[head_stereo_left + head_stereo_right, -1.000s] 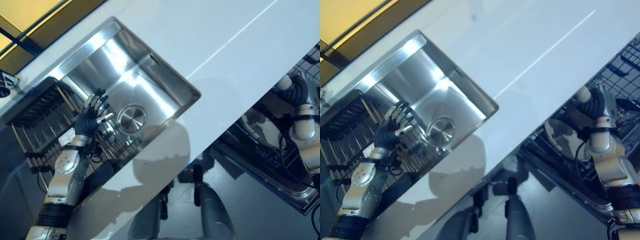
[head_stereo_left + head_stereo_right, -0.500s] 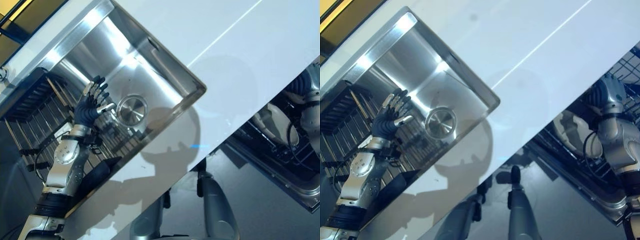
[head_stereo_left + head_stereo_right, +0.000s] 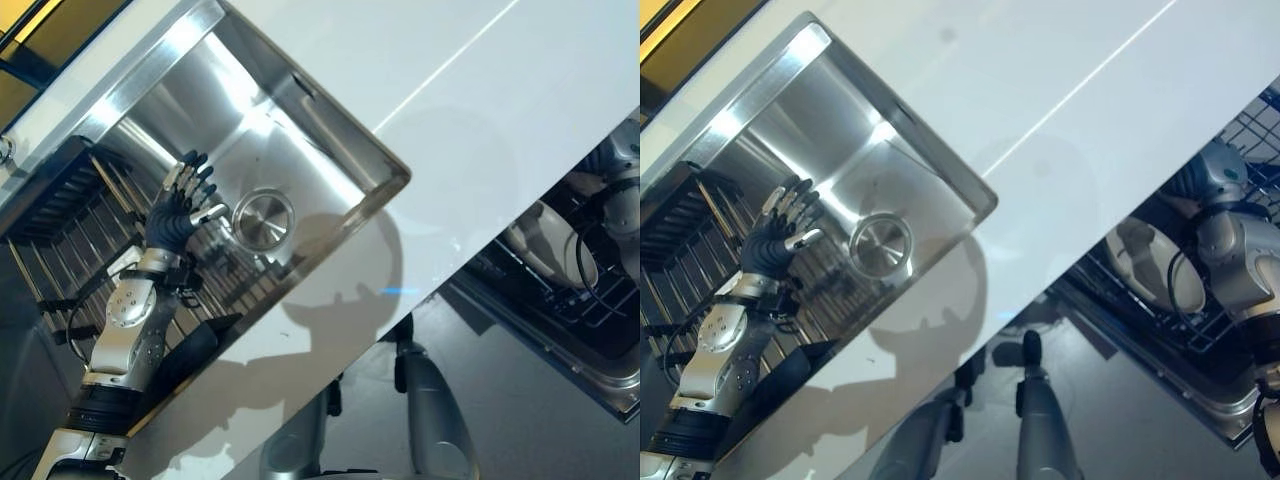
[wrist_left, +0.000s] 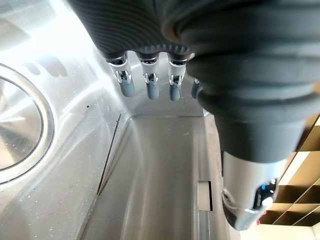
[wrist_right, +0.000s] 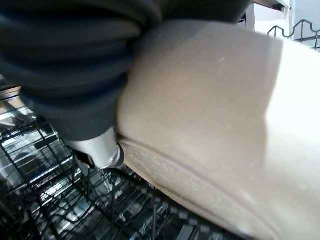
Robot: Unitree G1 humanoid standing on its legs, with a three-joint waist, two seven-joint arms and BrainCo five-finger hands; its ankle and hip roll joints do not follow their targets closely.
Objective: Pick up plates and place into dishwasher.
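A beige plate (image 3: 1152,268) stands on edge in the dishwasher's wire rack (image 3: 1252,128) at the right. My right hand (image 3: 1212,176) holds a second plate. In the right wrist view this second plate (image 5: 210,115) lies close against the palm, and the thumb (image 5: 102,150) presses on its rim. My left hand (image 3: 178,214) hovers over the steel sink (image 3: 300,92), its fingers (image 4: 150,86) straight and spread, holding nothing.
A dark wire dish rack (image 3: 62,205) sits at the sink's left end, and the round drain (image 3: 262,218) is beside my left hand. A white countertop (image 3: 480,120) separates the sink from the dishwasher. The open dishwasher door (image 3: 1225,405) juts out at the lower right.
The camera has shifted. My right hand has gone a little further right and into the rack with the plate. The left hand holds its place over the sink.
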